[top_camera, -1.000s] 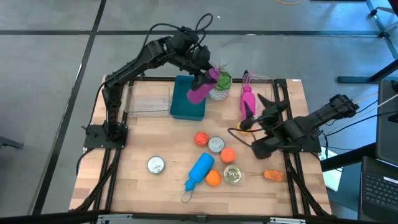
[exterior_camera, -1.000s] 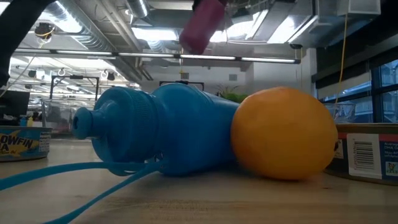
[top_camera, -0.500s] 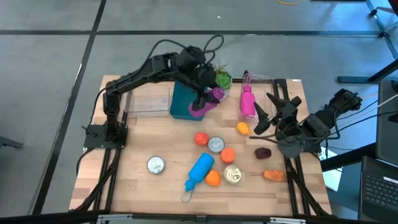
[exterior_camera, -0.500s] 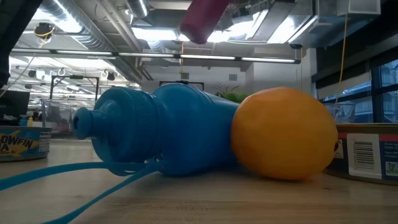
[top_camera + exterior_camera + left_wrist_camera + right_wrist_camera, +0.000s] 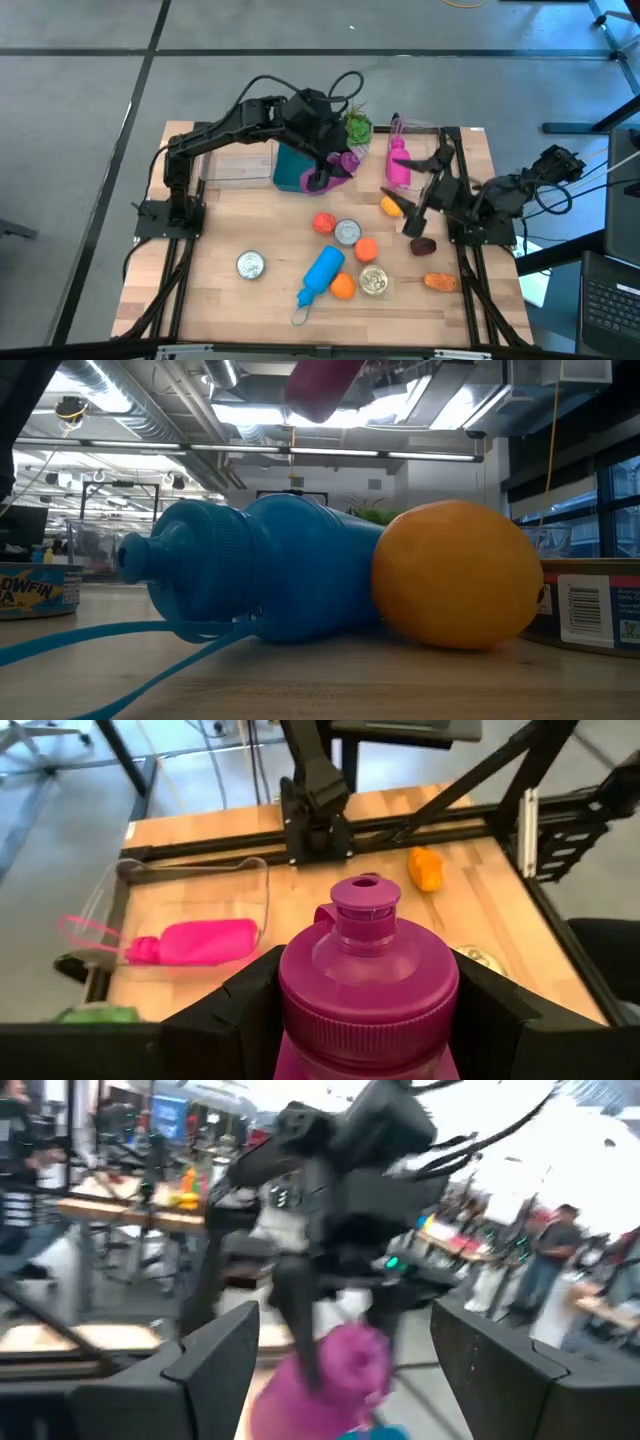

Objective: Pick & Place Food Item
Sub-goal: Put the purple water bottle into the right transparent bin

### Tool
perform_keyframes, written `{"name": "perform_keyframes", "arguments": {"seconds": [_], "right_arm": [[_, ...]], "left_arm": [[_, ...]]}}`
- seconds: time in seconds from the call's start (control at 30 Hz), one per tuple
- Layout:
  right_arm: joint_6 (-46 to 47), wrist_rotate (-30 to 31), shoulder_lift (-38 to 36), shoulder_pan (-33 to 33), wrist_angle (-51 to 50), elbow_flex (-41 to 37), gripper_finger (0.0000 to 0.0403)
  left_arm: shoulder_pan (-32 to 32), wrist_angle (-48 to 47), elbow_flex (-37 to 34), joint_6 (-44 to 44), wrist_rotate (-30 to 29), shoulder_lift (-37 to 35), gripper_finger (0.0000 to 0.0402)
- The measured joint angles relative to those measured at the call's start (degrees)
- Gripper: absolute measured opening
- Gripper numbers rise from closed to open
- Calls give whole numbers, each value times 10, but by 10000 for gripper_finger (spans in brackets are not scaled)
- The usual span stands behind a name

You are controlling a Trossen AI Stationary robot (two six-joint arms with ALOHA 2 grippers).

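Note:
My left gripper [image 5: 328, 170] is shut on a purple bottle [image 5: 366, 988] and holds it in the air over the near right corner of the teal bin [image 5: 292, 168]. The low view shows the bottle [image 5: 320, 384] at its top edge. My right gripper [image 5: 426, 186] stands open and raised at the table's right side, with nothing between its fingers [image 5: 212, 1362]. Just left of it, a small orange food piece [image 5: 390, 206] lies on the table. A dark food piece [image 5: 423, 244] and an orange carrot-like piece [image 5: 437, 282] lie nearer the front. My left gripper pinches the purple bottle's body just behind the cap [image 5: 292, 1010] between its two fingers [image 5: 232, 1012], one on each side. The bottle lies across the fingers, cap end pointing right and slanting up. It is lifted clear of the bin and the table.
A pink bottle [image 5: 398, 163] lies in a clear tray at the back right, beside a green plant [image 5: 356, 128]. A second clear tray [image 5: 238, 160] sits left of the bin. Mid-table are a blue bottle [image 5: 322, 275], three orange fruits [image 5: 343, 286] and three cans [image 5: 250, 264].
My left gripper has carried the purple bottle from over the bin's far end toward the table's near edge, still lifted. My right gripper has risen from high above the small orange food piece and tipped up from slanting down to level, its fingers staying apart.

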Motion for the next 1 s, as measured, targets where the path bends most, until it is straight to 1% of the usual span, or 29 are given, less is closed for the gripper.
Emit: {"name": "perform_keyframes", "arguments": {"seconds": [0.07, 0.13, 0.2, 0.3, 0.4, 0.53, 0.63, 0.7, 0.77, 0.87, 1.0], "right_arm": [[-11, -4, -4, -11, 1, 0, 290], [-2, -56, -2, -30, 1, 0, 290], [0, -101, 13, -54, 4, 0, 290], [0, -128, 38, -84, 1, -1, 290], [-10, -176, 62, -107, 40, -1, 290], [-44, -210, 83, -123, 102, -1, 290], [-42, -258, 86, -131, 124, 0, 290], [-38, -263, 86, -131, 125, 0, 290], [-29, -268, 86, -130, 125, 0, 290], [-23, -296, 86, -131, 127, 0, 290], [-15, -297, 89, -131, 127, 0, 290]], "left_arm": [[-11, -29, 0, 6, -29, -11, 209], [-25, -27, 0, 9, -46, -24, 209], [-36, -17, 0, 9, -46, -37, 209], [-54, 2, 0, 12, -46, -51, 209], [-72, 0, 0, 15, -52, -55, 209], [-98, -1, 0, 21, -61, -52, 209], [-115, 0, 0, 34, -97, -52, 209], [-121, 4, 0, 36, -112, -52, 209], [-124, 4, 0, 36, -110, -52, 209], [-124, 7, 0, 36, -110, -52, 209], [-123, 19, 0, 36, -110, -51, 209]]}}
